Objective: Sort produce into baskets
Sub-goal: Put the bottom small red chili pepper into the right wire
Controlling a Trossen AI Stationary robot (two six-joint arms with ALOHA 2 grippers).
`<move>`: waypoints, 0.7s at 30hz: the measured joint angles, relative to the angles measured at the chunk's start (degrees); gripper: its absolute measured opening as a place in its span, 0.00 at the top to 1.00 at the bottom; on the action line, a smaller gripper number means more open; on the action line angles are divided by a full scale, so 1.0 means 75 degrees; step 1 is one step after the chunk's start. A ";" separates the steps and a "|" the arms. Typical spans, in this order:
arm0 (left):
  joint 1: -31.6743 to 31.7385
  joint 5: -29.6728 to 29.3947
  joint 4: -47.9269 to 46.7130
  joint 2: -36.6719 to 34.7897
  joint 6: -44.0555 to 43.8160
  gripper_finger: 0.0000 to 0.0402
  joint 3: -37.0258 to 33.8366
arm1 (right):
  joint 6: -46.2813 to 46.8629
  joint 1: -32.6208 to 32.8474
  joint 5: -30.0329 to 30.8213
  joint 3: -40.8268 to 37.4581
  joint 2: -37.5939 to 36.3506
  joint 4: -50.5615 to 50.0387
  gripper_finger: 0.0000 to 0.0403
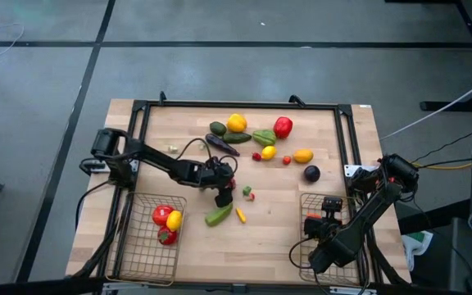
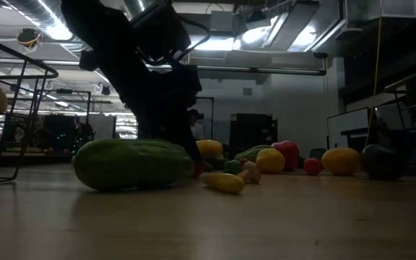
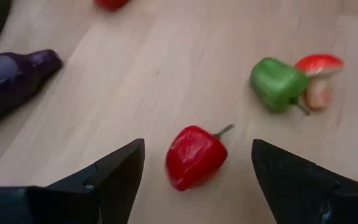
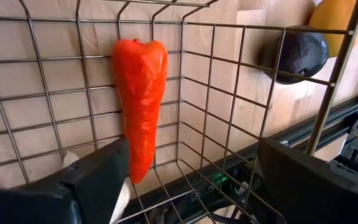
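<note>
On the pale wooden tabletop (image 1: 285, 221) our left claw (image 3: 194, 163) hangs spread over a small red pepper (image 3: 195, 155), which lies between the fingers, stem pointing away. Our right claw (image 4: 191, 171), also spread, sits in the right basket (image 4: 229, 93) beside an orange carrot (image 4: 140, 99). The left basket (image 1: 142, 246) is nearer the pepper; more produce (image 1: 260, 137) lies beyond.
</note>
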 joint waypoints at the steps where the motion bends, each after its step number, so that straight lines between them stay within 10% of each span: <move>1: 0.0000 0.0000 -0.0041 0.0016 0.0052 0.27 0.0000 | 0.0000 -0.0003 0.0000 0.0000 0.0000 0.0003 0.12; 21: 0.0111 0.0006 -0.0068 0.0231 0.0209 0.47 0.0000 | -0.0193 0.0000 -0.0073 0.0000 -0.0015 -0.0006 0.13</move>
